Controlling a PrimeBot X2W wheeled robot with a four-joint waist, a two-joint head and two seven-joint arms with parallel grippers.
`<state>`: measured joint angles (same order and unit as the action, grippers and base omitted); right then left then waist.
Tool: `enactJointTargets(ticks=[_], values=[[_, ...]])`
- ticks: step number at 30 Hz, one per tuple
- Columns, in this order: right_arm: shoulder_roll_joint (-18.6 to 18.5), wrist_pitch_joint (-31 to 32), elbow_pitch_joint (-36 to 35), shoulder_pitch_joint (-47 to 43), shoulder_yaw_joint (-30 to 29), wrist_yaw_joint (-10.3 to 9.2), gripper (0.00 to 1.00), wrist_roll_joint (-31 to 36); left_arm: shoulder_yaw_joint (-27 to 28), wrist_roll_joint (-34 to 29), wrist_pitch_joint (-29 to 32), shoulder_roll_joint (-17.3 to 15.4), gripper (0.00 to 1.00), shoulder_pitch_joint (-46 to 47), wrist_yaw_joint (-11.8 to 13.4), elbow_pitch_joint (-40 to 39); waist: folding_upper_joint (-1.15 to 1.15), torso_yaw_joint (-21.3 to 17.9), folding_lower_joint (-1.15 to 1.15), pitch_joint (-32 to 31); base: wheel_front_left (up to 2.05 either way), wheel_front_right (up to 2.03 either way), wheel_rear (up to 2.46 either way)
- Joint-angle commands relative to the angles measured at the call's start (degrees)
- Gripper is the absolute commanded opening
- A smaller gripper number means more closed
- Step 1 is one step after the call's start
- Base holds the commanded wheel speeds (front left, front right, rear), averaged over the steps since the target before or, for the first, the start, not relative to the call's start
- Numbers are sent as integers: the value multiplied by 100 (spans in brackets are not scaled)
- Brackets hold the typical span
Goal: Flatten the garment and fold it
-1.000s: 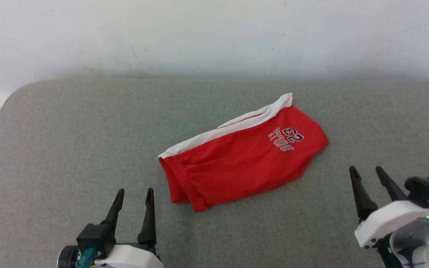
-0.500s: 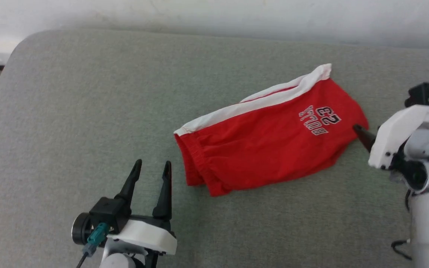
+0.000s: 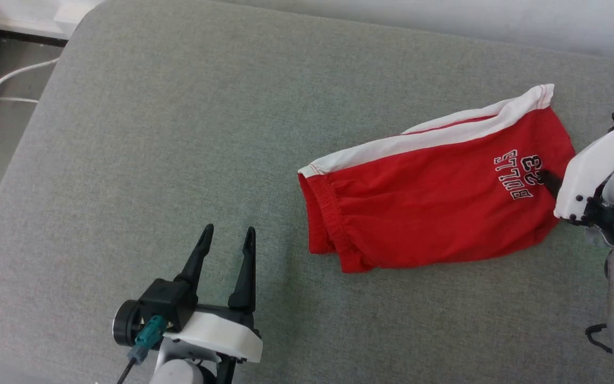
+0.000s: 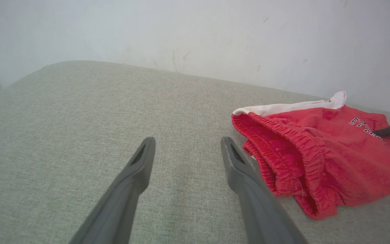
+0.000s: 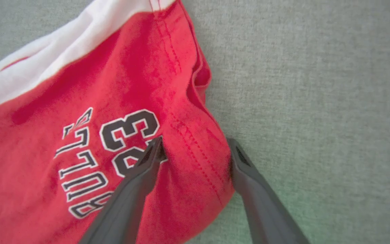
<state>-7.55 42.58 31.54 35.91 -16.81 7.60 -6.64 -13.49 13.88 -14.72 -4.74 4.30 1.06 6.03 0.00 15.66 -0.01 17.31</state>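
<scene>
Shorts: on cushion, doubled, rumpled; flattening and folding apparently outstanding. Right gripper: fingers apart, straddling hem, nothing pinched. Left gripper: spread, empty, near waistband.

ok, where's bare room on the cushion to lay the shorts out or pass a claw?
Widest: the grey cushion from its left edge to the waistband of the red shorts, ahead of the open left claw. Also the strip between shorts and robot. Crowded at right: the open right claw straddles the hem by the 23.
</scene>
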Motion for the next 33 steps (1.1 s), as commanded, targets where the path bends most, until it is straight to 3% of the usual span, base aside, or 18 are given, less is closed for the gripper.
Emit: enactJointTargets(ticks=[1, 2, 3, 8, 12, 21, 25, 33], values=[[59, 37, 227, -121, 38, -11, 100, -18, 6, -54, -28, 36, 100, 91, -27, 5, 0, 48, 1, 42, 0, 0, 0], [56, 27, 304, -134, 88, -11, 61, -32, 12, -63, -28, 43, 100, 81, -30, 6, 0, 49, 1, 39, 0, 0, 0], [49, 3, 367, -150, 147, -11, 2, -46, 18, -72, -28, 50, 100, 70, -33, 12, 0, 47, 1, 29, 0, 0, 0], [-53, -343, 534, -252, 315, -11, 0, -136, 12, -90, -28, 78, 100, 15, -77, 90, 0, -13, 1, -107, 0, 0, 0], [-107, -696, 522, -328, 451, -11, 0, -234, -122, 129, 120, 105, 100, -7, -251, 298, 0, -126, 1, -242, 0, 0, 0], [-166, -874, 241, -442, 976, -11, 0, -636, -732, 800, 2029, 147, 100, 438, -591, 216, 0, -462, 1, -247, 0, 0, 0], [-194, -919, 213, -412, 1070, -11, 0, -690, -786, 940, 2580, 157, 100, 638, -440, 71, 0, -542, 1, -202, 0, 0, 0], [-183, -1005, 190, -292, 1335, -11, 0, -813, -836, 549, 3117, 115, 100, 906, 188, 373, 0, -634, 1, -101, 0, 0, 0]])
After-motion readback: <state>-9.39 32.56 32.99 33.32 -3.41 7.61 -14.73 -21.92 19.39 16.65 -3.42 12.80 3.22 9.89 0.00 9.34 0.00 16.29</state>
